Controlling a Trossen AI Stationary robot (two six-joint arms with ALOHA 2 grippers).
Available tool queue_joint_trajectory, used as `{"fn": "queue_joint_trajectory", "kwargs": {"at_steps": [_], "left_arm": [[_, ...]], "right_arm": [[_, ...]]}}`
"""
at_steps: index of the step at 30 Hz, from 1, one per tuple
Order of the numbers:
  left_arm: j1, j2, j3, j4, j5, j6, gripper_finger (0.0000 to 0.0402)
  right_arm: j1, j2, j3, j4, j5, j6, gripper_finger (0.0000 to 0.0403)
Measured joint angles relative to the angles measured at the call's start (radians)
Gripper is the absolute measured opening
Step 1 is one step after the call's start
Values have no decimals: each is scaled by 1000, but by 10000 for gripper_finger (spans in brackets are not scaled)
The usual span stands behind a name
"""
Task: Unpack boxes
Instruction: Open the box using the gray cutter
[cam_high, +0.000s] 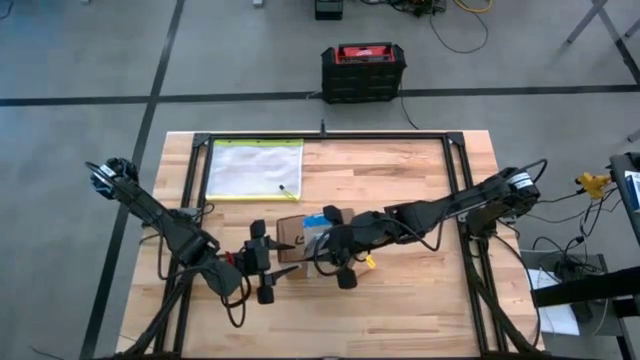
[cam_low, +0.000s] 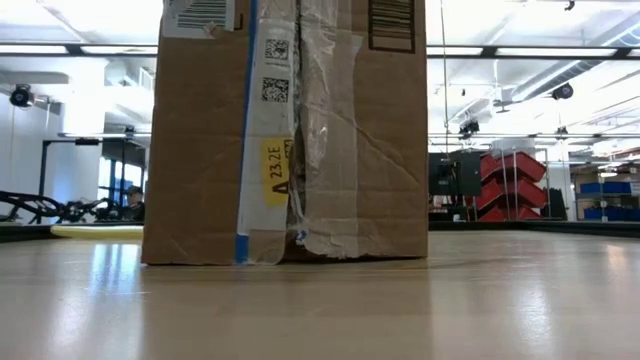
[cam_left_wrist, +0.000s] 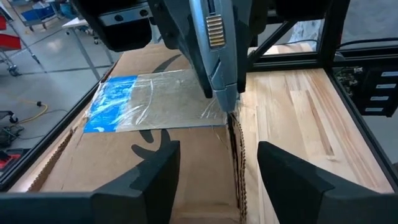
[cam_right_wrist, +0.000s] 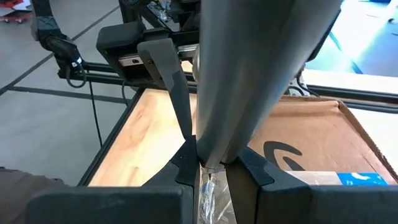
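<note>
The box stands on the worktop between both grippers — the left gripper open beside it, the right gripper pinched shut on a grey blade-like tool at its taped seam.

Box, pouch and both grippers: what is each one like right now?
box: flaps shut, taped.
pouch: lying flat on the table.
left gripper: open, over the box.
right gripper: shut on the grey tool, tip at the tape.

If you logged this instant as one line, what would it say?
stage: opening box | box: cardboard, still taped | right end effector: shut on grey cutter tool, tip at tape seam | left end effector: open beside box
</note>
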Motion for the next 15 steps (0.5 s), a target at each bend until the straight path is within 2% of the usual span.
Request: {"fn": "queue_joint_trajectory", "kwargs": {"at_steps": [15], "left_arm": [[0, 1, -2, -4, 2, 9, 208]], "right_arm": [[4, 1, 0, 29, 0, 14, 35]]}}
